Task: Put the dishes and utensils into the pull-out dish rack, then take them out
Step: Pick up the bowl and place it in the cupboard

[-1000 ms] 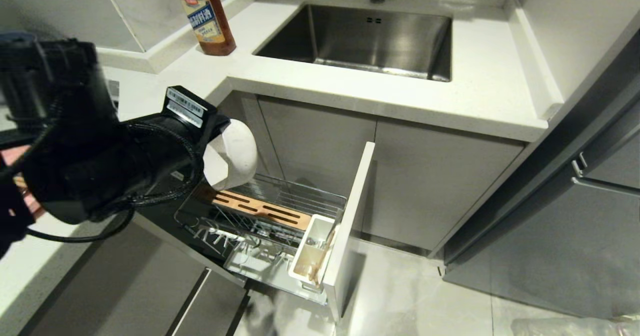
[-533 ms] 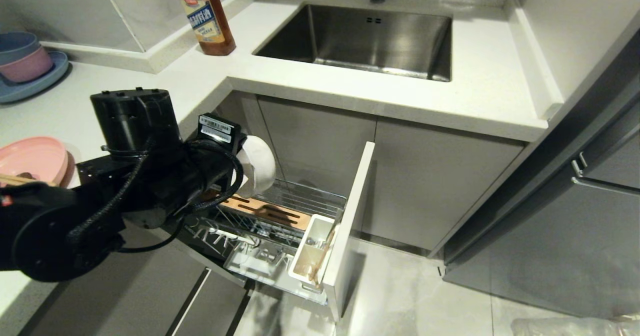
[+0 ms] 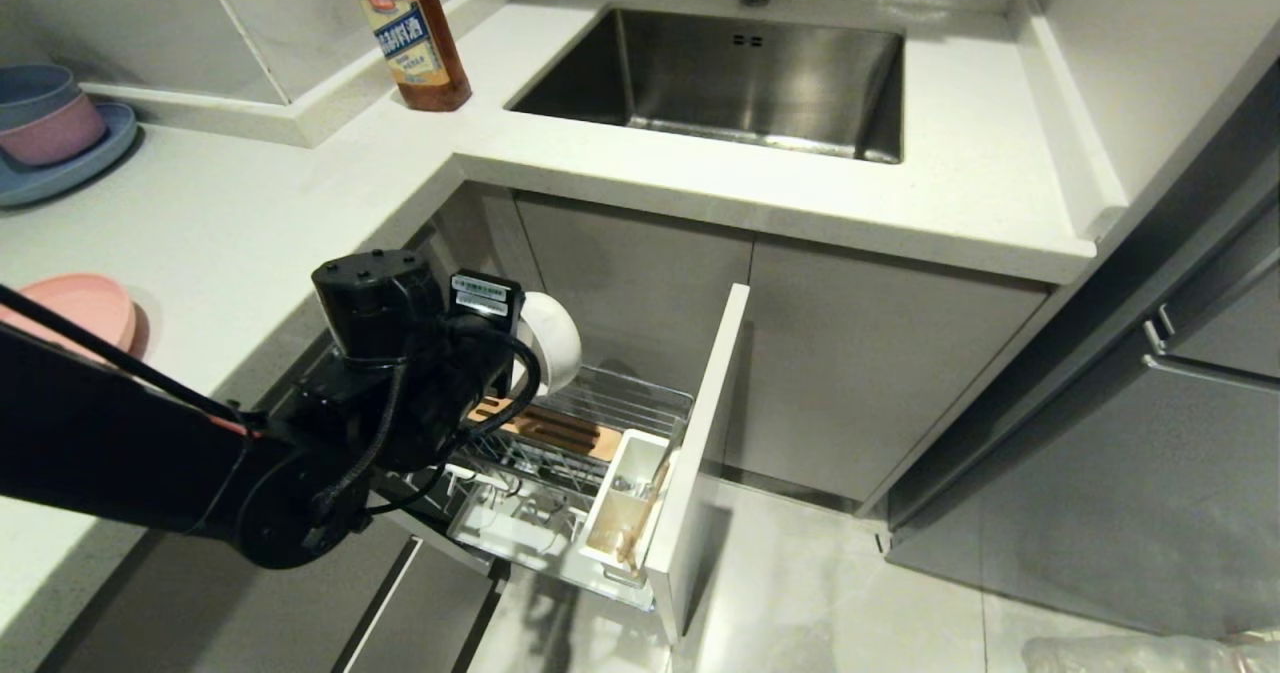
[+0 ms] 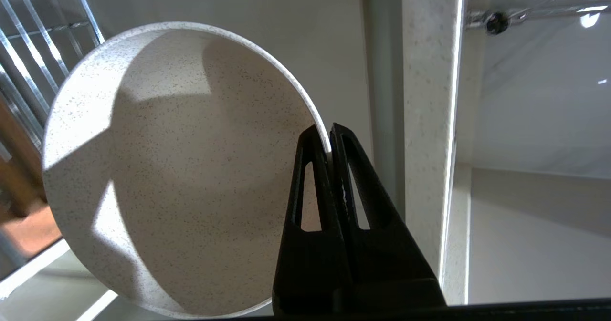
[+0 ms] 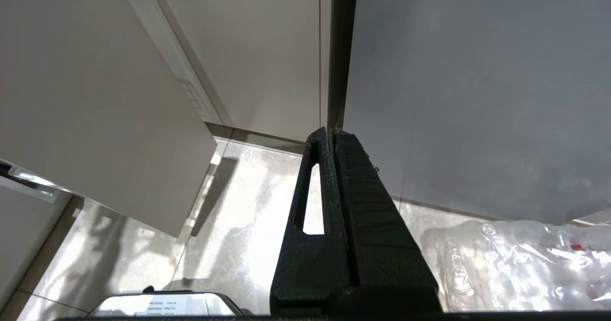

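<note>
1. The left gripper point(image 4: 329, 132) is pinching the rim of the cream-white bowl point(image 4: 181, 168), its two black fingers point(image 4: 310, 182) clamped together on the thin edge.
2. The bowl is hanging tipped on its side from that grip, its speckled inside facing the wrist camera; in the head view it point(image 3: 555, 348) is showing just above the back end of the pull-out dish rack point(image 3: 620, 413), not resting on it.
3. The rack is standing pulled out below the counter, its slotted wooden block point(image 3: 560, 435) lying just beneath the bowl and its white utensil cup point(image 3: 625, 498) sitting against the narrow grey door front point(image 3: 700, 453).
4. Chopsticks point(image 3: 652, 503) are leaning inside the cup; whether the spoon is beside them cannot be made out.
5. The pink plate point(image 3: 70, 308) is lying on the counter point(image 3: 300, 203) at the robot's left, partly hidden by the arm.
6. Further back, small blue and pink bowls point(image 3: 45, 113) are sitting stacked on a blue plate point(image 3: 100, 153), with a sauce bottle point(image 3: 410, 28) beside the sink point(image 3: 730, 78).
7. The right gripper point(image 5: 330, 132) is hanging with its fingers pressed together and empty, pointing at the tiled floor point(image 5: 238, 235) near a crumpled clear plastic bag point(image 5: 515, 259).
</note>
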`<state>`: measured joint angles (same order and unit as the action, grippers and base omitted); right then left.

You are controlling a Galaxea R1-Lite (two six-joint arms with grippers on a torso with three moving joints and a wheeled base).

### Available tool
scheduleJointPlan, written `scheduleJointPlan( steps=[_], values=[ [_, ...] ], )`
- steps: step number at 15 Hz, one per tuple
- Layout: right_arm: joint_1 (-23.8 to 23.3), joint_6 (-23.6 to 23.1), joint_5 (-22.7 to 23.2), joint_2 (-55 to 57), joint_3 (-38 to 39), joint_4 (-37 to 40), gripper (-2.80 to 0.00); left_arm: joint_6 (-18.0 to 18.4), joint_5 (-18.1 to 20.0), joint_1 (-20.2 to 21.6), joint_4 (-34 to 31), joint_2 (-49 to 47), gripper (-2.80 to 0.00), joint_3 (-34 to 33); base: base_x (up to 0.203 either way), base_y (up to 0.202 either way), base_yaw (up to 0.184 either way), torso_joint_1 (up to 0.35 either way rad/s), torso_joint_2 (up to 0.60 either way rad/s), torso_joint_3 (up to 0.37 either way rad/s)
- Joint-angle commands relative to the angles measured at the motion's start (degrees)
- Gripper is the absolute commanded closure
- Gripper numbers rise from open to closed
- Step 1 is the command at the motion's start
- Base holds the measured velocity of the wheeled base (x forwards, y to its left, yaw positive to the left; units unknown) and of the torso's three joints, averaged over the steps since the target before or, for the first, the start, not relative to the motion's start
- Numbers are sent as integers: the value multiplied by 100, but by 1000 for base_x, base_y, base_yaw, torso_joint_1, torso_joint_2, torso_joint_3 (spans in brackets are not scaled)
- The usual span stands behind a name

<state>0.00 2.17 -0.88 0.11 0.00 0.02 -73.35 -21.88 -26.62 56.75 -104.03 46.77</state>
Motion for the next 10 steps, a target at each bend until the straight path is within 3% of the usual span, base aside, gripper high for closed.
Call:
scheduleJointPlan(
  steps=[1,10],
  values=[
    [0,2,0,-2,13,-2,0,-45,-23,42,381,-407,0,-76,0,0,0,0,0,0],
    [0,2,0,-2,18,-2,0,-63,-16,156,1679,-1516,0,-46,0,0,0,0,0,0]
  ],
)
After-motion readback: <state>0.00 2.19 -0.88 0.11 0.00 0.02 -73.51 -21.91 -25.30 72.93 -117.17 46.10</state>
